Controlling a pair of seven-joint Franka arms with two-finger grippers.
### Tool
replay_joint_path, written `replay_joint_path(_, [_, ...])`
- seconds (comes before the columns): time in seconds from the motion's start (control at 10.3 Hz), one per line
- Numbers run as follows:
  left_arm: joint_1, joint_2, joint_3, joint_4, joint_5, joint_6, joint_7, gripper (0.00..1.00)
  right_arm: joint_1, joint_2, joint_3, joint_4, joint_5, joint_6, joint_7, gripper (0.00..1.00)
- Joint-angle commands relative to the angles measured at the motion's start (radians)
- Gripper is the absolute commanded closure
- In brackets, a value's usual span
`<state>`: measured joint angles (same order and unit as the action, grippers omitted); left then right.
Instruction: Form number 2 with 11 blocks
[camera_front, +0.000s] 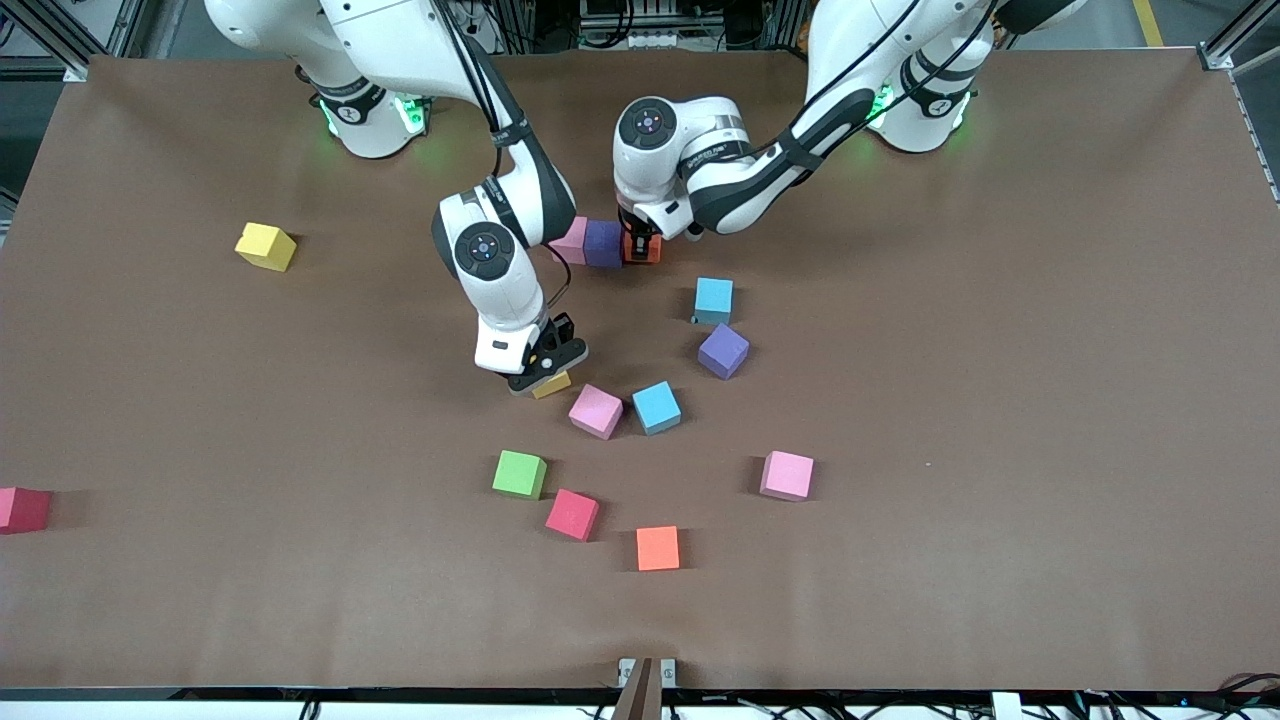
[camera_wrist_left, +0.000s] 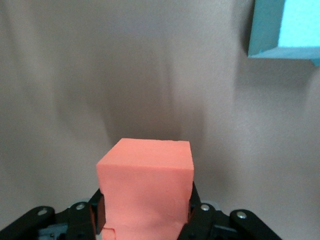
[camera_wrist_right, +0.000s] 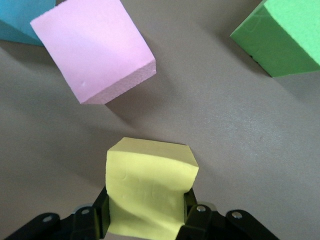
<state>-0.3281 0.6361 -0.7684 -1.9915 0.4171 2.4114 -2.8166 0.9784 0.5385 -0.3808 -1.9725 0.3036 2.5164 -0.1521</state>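
The blocks (camera_front: 596, 411) were mostly scattered when you had only pink, purple and orange (camera_front: 642, 248) rowed, left gripper (camera_front: 640, 243) clamping the orange, right gripper (camera_front: 545, 378) clamping a yellow block (camera_wrist_right: 150, 185) mid-table.

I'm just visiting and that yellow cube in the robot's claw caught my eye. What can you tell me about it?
The yellow block is a small, matte, foam-looking cube, plain pale yellow. The right end effector is shut on it, its black fingers pressing two opposite sides, which look slightly dented. In the front view it peeks out under the end effector, beside a pink block, farther from the camera than a green block.
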Motion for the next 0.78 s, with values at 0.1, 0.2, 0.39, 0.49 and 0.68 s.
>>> replay_joint_path(0.1, [-0.02,0.011,-0.002,-0.007,0.057,0.02,-0.285,1.0,-0.006,0.005,0.0,0.015,0.019,-0.01,-0.023,1.0])
replay_joint_path(0.2, [-0.025,0.014,0.001,-0.007,0.055,0.02,-0.287,1.0,-0.004,0.005,0.002,0.015,0.019,-0.011,-0.023,1.0])
replay_joint_path(0.39, [-0.04,0.025,0.02,-0.004,0.057,0.02,-0.299,1.0,-0.006,0.003,0.002,0.015,0.019,-0.017,-0.023,1.0])
replay_joint_path(0.49, [-0.064,0.025,0.044,0.003,0.063,0.023,-0.302,1.0,-0.004,0.002,0.002,0.015,0.02,-0.025,-0.021,1.0])
replay_joint_path(0.68, [-0.068,0.025,0.049,0.008,0.063,0.026,-0.308,1.0,-0.004,-0.002,0.002,0.017,0.019,-0.036,-0.021,1.0])
